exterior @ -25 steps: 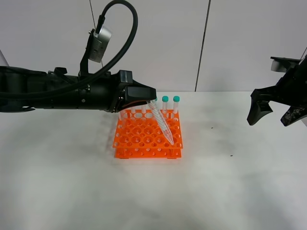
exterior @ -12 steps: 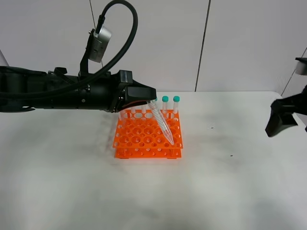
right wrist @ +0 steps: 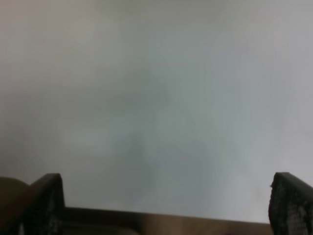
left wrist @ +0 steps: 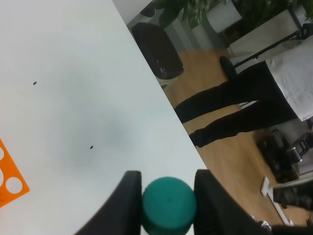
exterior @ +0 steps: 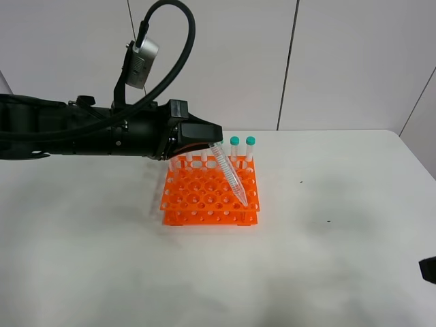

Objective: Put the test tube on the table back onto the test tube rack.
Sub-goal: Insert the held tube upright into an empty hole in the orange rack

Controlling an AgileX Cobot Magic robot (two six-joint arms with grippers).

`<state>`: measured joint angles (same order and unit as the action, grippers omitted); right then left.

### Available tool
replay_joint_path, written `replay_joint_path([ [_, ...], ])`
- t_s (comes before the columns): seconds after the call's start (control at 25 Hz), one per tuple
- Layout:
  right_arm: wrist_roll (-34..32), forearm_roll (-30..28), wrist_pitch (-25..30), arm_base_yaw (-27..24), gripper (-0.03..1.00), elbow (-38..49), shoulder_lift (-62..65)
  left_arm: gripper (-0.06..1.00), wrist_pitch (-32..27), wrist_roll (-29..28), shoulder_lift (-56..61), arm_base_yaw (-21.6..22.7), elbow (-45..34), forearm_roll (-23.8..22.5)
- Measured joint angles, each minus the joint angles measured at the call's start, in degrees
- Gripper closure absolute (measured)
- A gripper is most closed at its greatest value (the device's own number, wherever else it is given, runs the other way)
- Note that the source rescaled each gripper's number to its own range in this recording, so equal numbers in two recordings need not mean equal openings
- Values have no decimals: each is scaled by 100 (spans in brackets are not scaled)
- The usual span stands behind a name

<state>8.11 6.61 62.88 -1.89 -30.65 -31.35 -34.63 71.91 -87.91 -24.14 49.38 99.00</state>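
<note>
My left gripper point(exterior: 210, 139) is shut on the test tube point(exterior: 230, 176), gripping it near the cap. The tube hangs tilted, with its pointed tip over the front right part of the orange test tube rack point(exterior: 187, 197) on the white table point(exterior: 306, 266). In the left wrist view the teal cap point(left wrist: 169, 205) sits between the two fingers point(left wrist: 128, 200) of the left gripper point(left wrist: 169, 210), and a corner of the rack point(left wrist: 7, 178) shows. My right gripper point(right wrist: 166, 205) is open and empty over bare table. Only a dark bit of it point(exterior: 429, 270) shows at the exterior view's right edge.
Several other capped tubes point(exterior: 242, 146) stand in the rack's back row. The table's right edge point(exterior: 409, 146) is close to the right arm. Beyond the table, the left wrist view shows a person's legs point(left wrist: 234, 107) and a dark chair point(left wrist: 156, 49).
The right arm has swung down and out toward the lower right edge of the exterior view. The left arm and the tube have not moved.
</note>
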Motion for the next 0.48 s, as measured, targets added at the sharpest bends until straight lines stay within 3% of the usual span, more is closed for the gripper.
replay_joint_path([
  [0.16, -11, -13, -382, 0, 6, 157, 1186, 94, -2, 0, 0, 0, 0, 0],
  [0.48, -16, -26, -424, 60, 6, 157, 2134, 94, -2, 0, 0, 0, 0, 0],
])
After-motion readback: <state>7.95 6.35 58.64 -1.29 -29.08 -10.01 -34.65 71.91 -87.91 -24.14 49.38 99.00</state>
